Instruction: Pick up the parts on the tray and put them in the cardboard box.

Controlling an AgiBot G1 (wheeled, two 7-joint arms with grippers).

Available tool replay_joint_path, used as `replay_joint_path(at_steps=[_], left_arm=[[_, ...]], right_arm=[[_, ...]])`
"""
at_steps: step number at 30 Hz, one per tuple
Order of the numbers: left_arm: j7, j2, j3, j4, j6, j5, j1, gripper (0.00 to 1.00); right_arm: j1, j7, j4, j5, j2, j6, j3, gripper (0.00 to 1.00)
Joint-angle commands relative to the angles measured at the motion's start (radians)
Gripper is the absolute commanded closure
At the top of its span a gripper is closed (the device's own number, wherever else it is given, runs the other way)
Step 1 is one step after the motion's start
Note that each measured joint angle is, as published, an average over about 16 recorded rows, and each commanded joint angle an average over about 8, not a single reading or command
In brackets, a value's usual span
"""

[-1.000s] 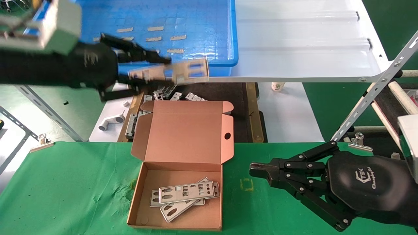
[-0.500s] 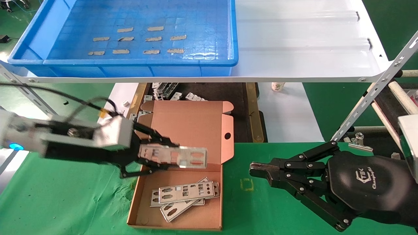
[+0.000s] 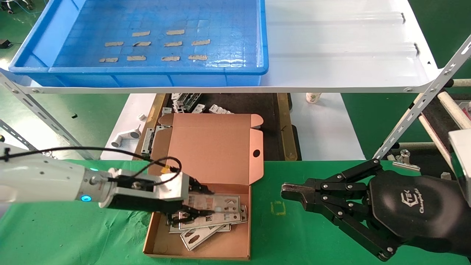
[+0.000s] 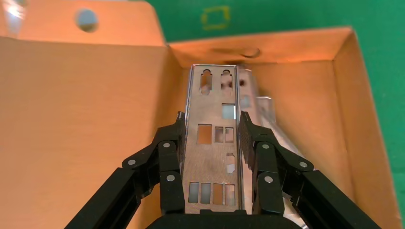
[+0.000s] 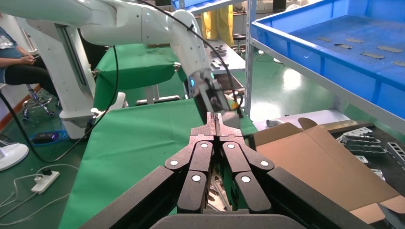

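The left gripper [image 3: 197,207] is reaching into the cardboard box [image 3: 200,246], its jaws pinching a metal plate [image 4: 213,143] by its long edges just above the plates [image 3: 198,230] lying inside. The right gripper [image 3: 290,191] is resting over the green surface [image 3: 73,235] beside the box, jaws pressed together.

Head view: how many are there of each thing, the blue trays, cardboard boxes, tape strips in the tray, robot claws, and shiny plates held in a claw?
Blue tray: 1
Cardboard box: 1
Tape strips in the tray: 10
Claws: 2, the left claw and the right claw
Held plate, in the left claw over the box: 1
Total: 15
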Motion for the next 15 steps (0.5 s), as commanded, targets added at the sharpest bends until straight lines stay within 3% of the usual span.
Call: replay_joint_path(at_steps=[1,2,7,9,10,15], left_arm=[[0.005,0.013,0.007,0.006,-0.013,0.011,0.012,0.91],[0.006,0.017,0.009,0.012,-0.015,0.012,0.013,0.83],[0.011,0.035,0.013,0.044,-0.017,0.015,0.018,0.21],[0.012,0.042,0.013,0.059,-0.016,0.013,0.019,0.05],[0.013,0.046,0.014,0.066,-0.015,0.012,0.02,0.0],[0.021,0.061,0.015,0.096,-0.005,0.008,0.016,0.0]], right_arm=[[0.0,0.0,0.0,0.0,0.0,0.0,0.0,1.0],[0.0,0.0,0.0,0.0,0.0,0.0,0.0,1.0],[0.0,0.0,0.0,0.0,0.0,0.0,0.0,1.0],[0.0,0.0,0.0,0.0,0.0,0.0,0.0,1.0],[0.0,0.0,0.0,0.0,0.0,0.0,0.0,1.0],[0.0,0.0,0.0,0.0,0.0,0.0,0.0,1.0]])
